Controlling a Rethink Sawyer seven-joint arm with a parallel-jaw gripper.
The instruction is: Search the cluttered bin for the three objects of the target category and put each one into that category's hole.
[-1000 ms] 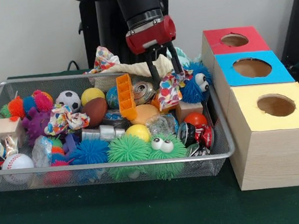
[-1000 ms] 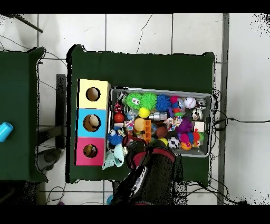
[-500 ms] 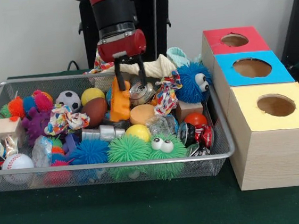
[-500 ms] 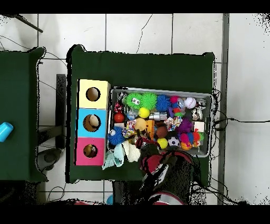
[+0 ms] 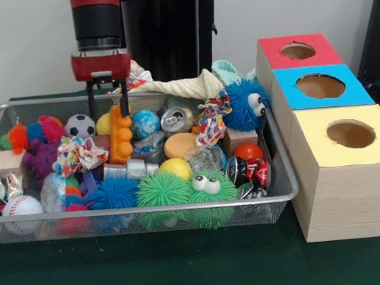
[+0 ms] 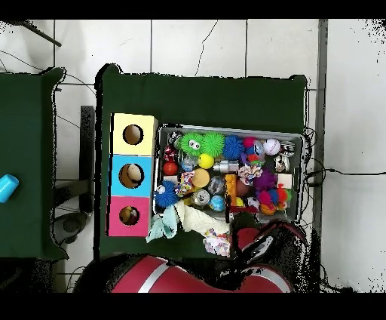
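My gripper (image 5: 108,111) hangs open over the back left of the wire bin (image 5: 149,210). One finger is against the top of an upright orange toothed block (image 5: 120,135); the other finger hangs in front of a yellow ball (image 5: 103,124). Nothing is held between the fingers. Around them lie a soccer ball (image 5: 79,125), a blue globe ball (image 5: 146,123), a crushed can (image 5: 176,120) and a patterned cloth (image 5: 79,153). In the overhead view the arm (image 6: 260,245) hides the gripper at the bin's lower edge, with the orange block (image 6: 230,183) just beyond it.
To the right of the bin stand three boxes with holes: red (image 5: 298,51), blue (image 5: 320,86) and yellow (image 5: 351,134). Fuzzy toys (image 5: 162,188), a baseball (image 5: 21,205), wooden blocks (image 5: 7,162) and cans (image 5: 247,170) crowd the bin. Cloths (image 5: 184,85) drape over its back rim.
The gripper has swept left along the back of the bin, from near the blue fuzzy toy to the yellow ball. The orange block slid left with it and now hides the brown football.
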